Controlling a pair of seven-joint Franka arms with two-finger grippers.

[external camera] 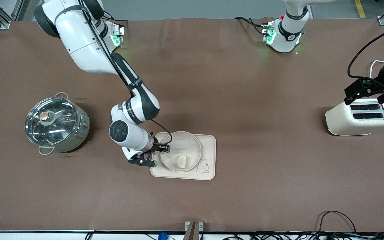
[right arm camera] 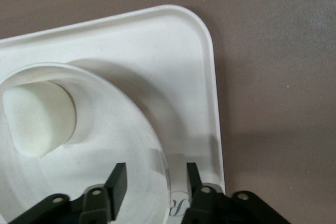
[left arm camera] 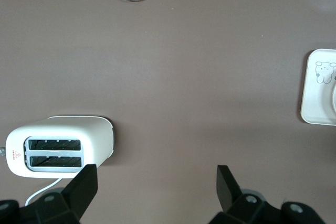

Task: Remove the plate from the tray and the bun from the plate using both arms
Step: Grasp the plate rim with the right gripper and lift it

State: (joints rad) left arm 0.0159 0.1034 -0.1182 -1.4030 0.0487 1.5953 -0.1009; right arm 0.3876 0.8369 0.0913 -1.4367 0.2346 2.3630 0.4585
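The round cream plate (external camera: pixel 192 138) sits on the rectangular rabbit tray (external camera: pixel 208 146) near the table's middle. The small pale bun (external camera: pixel 181 162) lies in the plate, at the side nearer the front camera. My right gripper (external camera: pixel 157 155) is low at the plate's edge toward the right arm's end. In the right wrist view the right gripper (right arm camera: pixel 156 174) is open, one finger inside the plate (right arm camera: pixel 105 129) and one outside its rim, with gaps on both sides. The bun (right arm camera: pixel 39 116) also shows there. My left gripper (external camera: pixel 370 95) is open and empty, up over the toaster (external camera: pixel 358 120).
A steel pot with a glass lid (external camera: pixel 57 125) stands toward the right arm's end. The cream toaster (left arm camera: pixel 63 145) stands at the left arm's end, its cord trailing. The left wrist view shows the tray's corner (left arm camera: pixel 315 103). Cables lie along the table's front edge.
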